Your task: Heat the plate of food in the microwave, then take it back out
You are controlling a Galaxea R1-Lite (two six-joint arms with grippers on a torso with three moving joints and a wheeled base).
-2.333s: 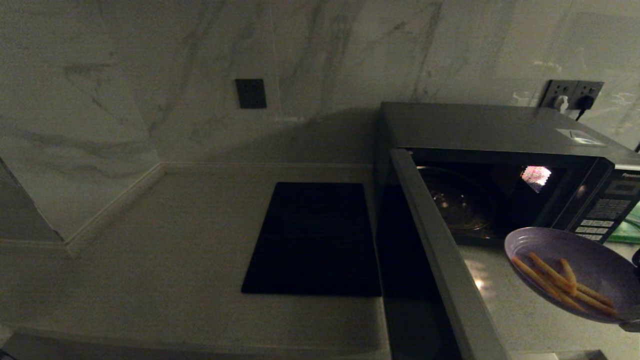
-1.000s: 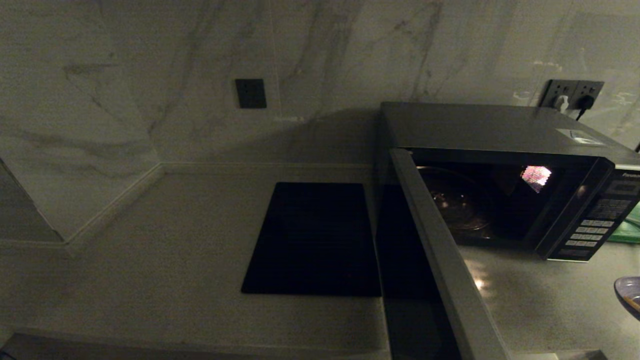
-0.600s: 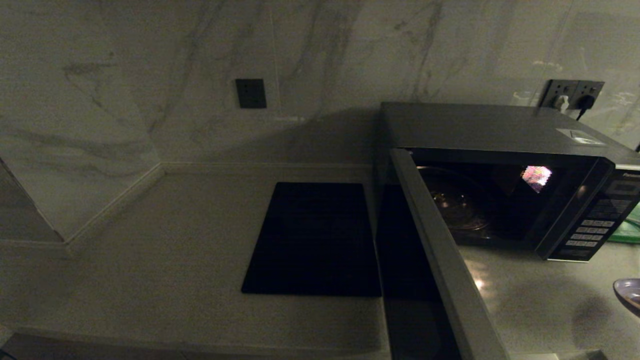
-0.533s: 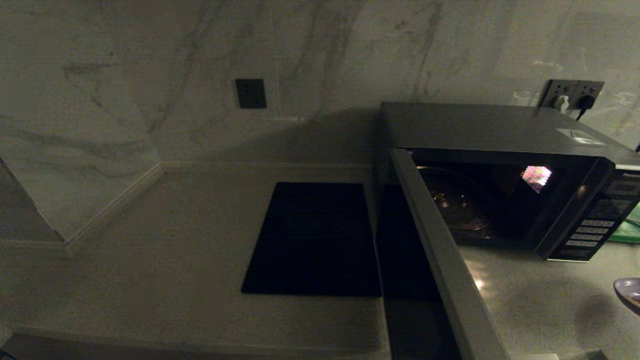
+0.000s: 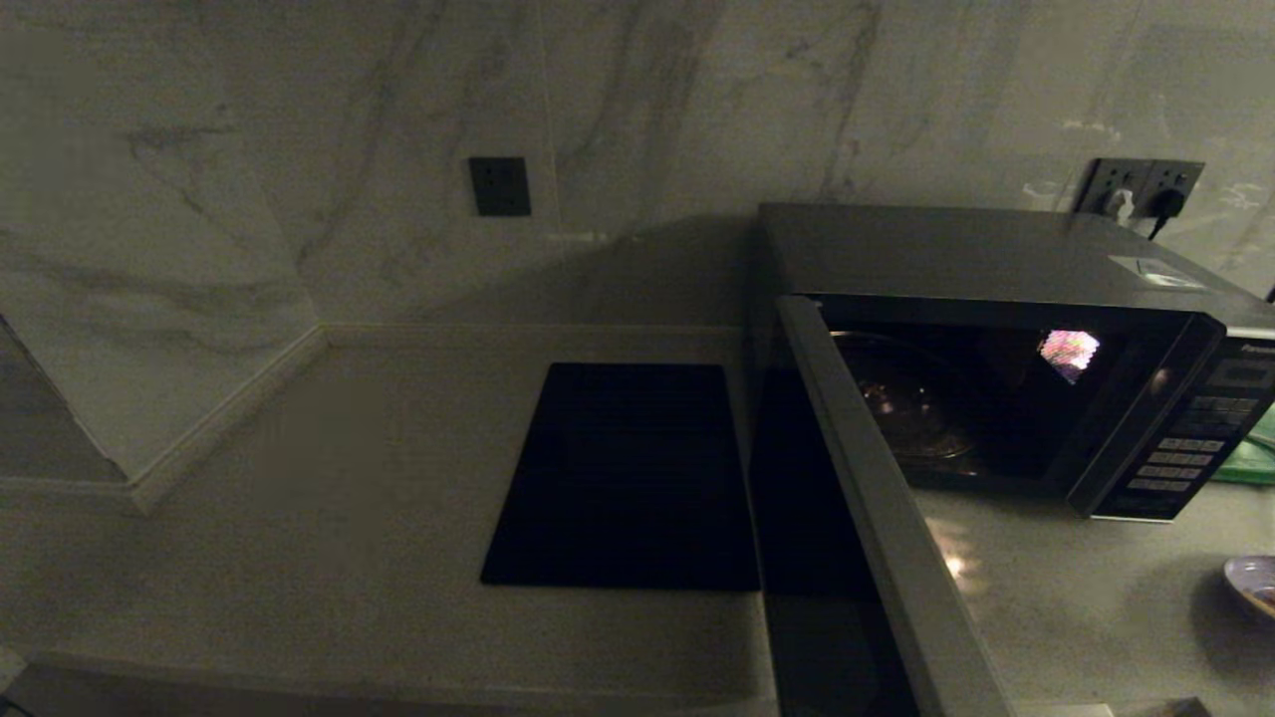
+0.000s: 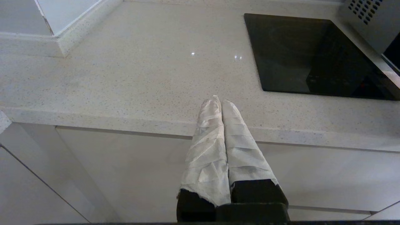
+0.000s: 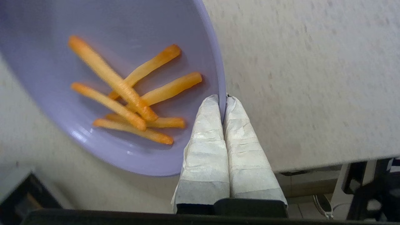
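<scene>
Right hand (image 7: 222, 100) clamped on the rim of the plate of food (image 7: 103, 84); both cloth-wrapped fingers (image 7: 204, 147) pressed together with the rim edge pinched between their tips. Plate is pale lilac and carries several thin orange sticks, some lying across one another, gathered toward the gripped side. Pale speckled surface (image 7: 300, 78) lies beneath the plate in the right wrist view; whether the plate touches it cannot be told.

Head view: only a sliver of the plate (image 5: 1257, 586) shows at the far right edge, low over the surface, with a dark shadow just beside it. It sits well in front of the microwave (image 5: 996, 339) and to the right of its opening.

Microwave door (image 5: 877, 518) stands swung wide open toward the camera. Cavity is dark, glass turntable visible inside, a small lit patch on the inner wall. Button panel on its right end.

Left hand (image 6: 221, 101) parked in front of the surface's front edge, fingers together, gripping nothing. Flat black slab (image 5: 628, 478) lies on the surface left of the microwave.
</scene>
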